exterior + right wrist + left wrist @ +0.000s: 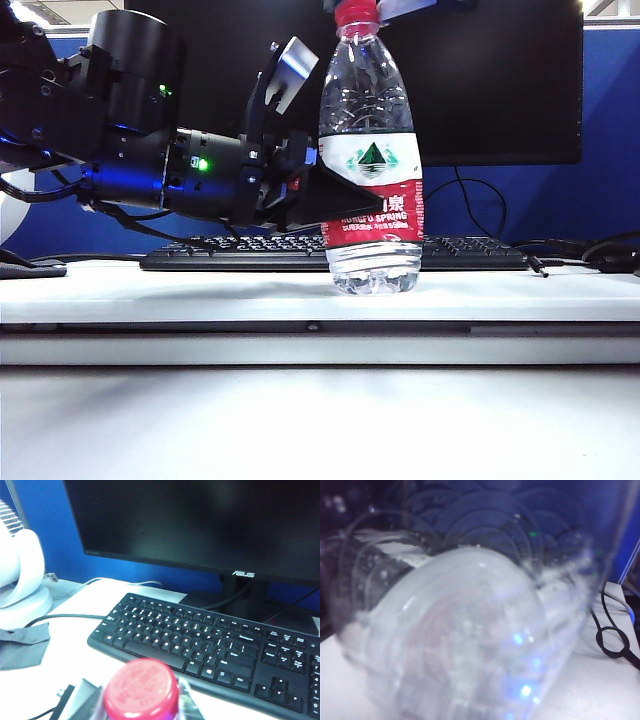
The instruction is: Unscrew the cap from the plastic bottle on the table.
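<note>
The plastic bottle (370,150) stands upright on the table (200,290), its red-and-white label facing the exterior view. My left gripper (325,195) reaches in from the left and is shut on the bottle's body at label height. In the left wrist view the clear bottle (470,630) fills the picture and hides the fingers. The red cap (357,13) sits on the neck at the top edge. My right gripper (141,705) is over it, with a grey finger (85,700) closing in on each side of the cap (141,689).
A black keyboard (250,255) lies just behind the bottle, in front of a dark monitor (480,80). Black cables (600,255) trail at the back right. In the right wrist view a white stand (20,570) and a grey cloth (25,645) show beside the keyboard (210,650).
</note>
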`<action>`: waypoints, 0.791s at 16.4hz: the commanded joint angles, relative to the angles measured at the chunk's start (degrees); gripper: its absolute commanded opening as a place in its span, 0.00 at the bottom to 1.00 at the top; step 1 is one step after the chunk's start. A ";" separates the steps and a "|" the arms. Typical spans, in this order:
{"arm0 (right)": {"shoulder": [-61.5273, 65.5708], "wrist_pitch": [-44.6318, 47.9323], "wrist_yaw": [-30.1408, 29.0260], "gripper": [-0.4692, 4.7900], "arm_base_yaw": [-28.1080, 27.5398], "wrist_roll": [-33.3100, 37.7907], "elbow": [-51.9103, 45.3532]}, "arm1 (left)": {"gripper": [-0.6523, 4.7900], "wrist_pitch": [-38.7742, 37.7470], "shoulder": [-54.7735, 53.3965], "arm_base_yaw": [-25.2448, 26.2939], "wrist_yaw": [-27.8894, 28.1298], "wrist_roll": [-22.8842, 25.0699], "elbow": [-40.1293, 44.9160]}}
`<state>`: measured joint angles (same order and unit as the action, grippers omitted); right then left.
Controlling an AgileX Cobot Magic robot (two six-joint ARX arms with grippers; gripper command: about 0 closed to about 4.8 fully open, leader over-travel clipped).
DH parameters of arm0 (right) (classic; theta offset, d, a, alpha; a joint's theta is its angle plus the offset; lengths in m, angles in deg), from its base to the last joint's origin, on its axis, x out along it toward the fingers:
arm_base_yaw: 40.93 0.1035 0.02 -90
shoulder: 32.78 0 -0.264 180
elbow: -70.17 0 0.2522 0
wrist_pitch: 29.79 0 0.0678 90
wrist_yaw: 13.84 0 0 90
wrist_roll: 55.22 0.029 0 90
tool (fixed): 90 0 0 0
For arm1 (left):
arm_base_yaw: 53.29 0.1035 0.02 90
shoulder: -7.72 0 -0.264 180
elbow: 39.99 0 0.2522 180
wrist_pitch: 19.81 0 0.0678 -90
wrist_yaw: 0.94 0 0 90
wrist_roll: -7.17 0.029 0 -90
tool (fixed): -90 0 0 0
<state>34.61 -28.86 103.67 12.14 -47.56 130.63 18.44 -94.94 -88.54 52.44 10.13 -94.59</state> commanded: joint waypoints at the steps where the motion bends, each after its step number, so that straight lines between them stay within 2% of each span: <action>1: -0.20 1.66 -0.17 0.36 0.11 0.28 0.33 | 0.18 -3.30 -0.44 -0.02 0.35 0.07 0.35; 5: -0.24 1.01 -0.59 0.35 -0.66 0.26 0.33 | 0.18 -3.32 -0.44 -0.02 0.35 0.07 0.35; 10: -1.77 -4.13 -4.79 0.34 -2.75 -0.52 0.33 | 0.18 -3.50 -0.44 -0.02 0.37 0.11 0.35; 13: -3.21 -6.73 -12.55 0.34 -6.54 -0.70 0.33 | 0.18 -3.52 -0.44 -0.02 0.37 0.28 0.35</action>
<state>31.62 -33.95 92.50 6.37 -48.42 130.78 18.42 -94.94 -88.56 52.66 10.20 -94.59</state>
